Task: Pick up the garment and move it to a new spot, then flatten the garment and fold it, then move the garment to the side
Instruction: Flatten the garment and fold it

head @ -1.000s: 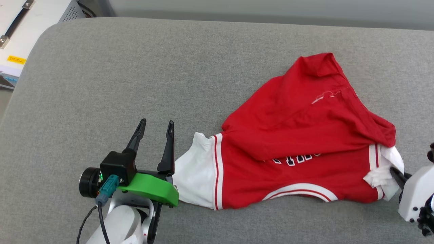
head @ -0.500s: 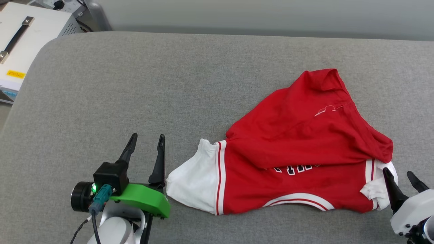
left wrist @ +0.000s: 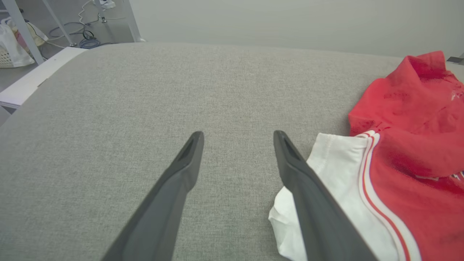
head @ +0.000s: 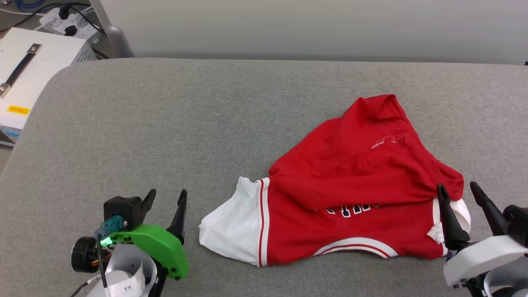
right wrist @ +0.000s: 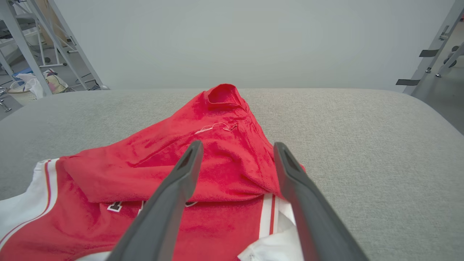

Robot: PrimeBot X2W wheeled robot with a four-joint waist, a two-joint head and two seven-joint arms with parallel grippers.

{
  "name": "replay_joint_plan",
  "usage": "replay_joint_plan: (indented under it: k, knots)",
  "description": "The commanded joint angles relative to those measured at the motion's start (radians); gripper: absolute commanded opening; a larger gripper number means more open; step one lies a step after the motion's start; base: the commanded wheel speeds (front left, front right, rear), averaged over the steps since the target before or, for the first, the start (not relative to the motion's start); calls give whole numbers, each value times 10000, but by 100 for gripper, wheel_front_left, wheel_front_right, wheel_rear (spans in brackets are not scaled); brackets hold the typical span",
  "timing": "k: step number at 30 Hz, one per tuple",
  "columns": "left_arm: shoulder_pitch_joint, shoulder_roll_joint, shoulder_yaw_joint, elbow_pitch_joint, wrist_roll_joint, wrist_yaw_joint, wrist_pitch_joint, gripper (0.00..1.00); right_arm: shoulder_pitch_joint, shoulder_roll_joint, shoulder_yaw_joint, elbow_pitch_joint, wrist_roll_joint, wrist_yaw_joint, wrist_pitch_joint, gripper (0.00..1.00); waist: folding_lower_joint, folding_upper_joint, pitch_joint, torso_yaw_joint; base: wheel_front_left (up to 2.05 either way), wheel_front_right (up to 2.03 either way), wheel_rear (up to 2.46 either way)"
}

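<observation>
The garment (head: pixel 350 185), a red jersey with white sleeves and striped trim, lies crumpled on the grey padded table (head: pixel 165 123), its lower half flopped over the black lettering. My left gripper (head: pixel 165 197) stands open just left of the white left sleeve (left wrist: pixel 333 170), apart from it and holding nothing. At the garment's right edge my right gripper (head: pixel 457 189) is open too, raised above the white right sleeve (right wrist: pixel 279 250), and nothing sits between its fingers (right wrist: pixel 188 166).
A white equipment case (head: pixel 29 70) with a black handle stands off the table's far left corner, with cables behind it. Metal rack legs (right wrist: pixel 21 47) rise past the table's left end. Bare grey surface spreads left of and beyond the garment.
My right gripper has let go of the white right sleeve, opened and drawn back above it. The left gripper has pulled back toward me. The head camera has tilted up.
</observation>
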Motion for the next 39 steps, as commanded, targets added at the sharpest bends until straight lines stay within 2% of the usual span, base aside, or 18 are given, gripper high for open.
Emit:
replay_joint_plan:
  k: [1, 6, 10, 14, 20, 21, 22, 24, 29, 33, 39]
  knots:
    - [-64, 139, -93, -19, -197, -114, 480, 100, 145, 73, 157, -200, -78, -6, -35, 100, 1, 0, 45, -59, 0, 0, 0]
    - [-504, 556, -584, -84, -582, -474, 2506, 100, 152, 193, 475, -579, -101, -6, 63, 100, 1, 0, 415, -233, 0, 0, 0]
    - [-910, 761, -1110, -144, -790, -946, 3847, 100, 6, 214, 530, -598, -32, -6, 31, 100, 1, 0, 794, -335, 0, 0, 0]
    - [-1183, 919, -1597, -70, -997, -1407, 4963, 100, -166, 216, 551, -576, 9, -6, -21, 100, 1, 0, 1151, -422, 0, 0, 0]
    - [-1451, 996, -2265, 581, -949, -1745, 6099, 100, -368, 286, 605, -534, 56, -6, -9, 100, 1, 0, 1487, -526, 0, 0, 0]
    - [-1472, 947, -2364, 651, -975, -1808, 6230, 84, -385, 285, 590, -508, 72, -6, -9, 100, 1, 0, 1510, -539, 0, 0, 0]
    - [-1500, 881, -2468, 726, -1009, -1877, 6360, 47, -400, 283, 559, -467, 92, -6, 11, 100, 1, 0, 1533, -554, 0, 0, 0]
    - [-1544, 758, -2599, 814, -1073, -2000, 6472, 0, -424, 265, 530, -444, 135, -6, 31, 100, 1, 0, 1554, -574, 0, 0, 0]
    - [-1567, 677, -2452, 951, -1259, -2010, 6291, 0, -393, 217, 311, -327, 441, -6, 268, 100, 1, 0, 1483, -611, 0, 0, 0]
    - [-1535, 793, -2057, 834, -1193, -1810, 5581, 0, -260, -19, -94, -22, 895, -6, 746, 100, 1, 0, 1339, -599, 0, 0, 0]
    - [-1094, 1017, -1444, 75, -1168, -1271, 4643, 0, 182, -652, -1228, 675, 1766, -6, 2716, 100, 1, 0, 1106, -521, 0, 0, 0]
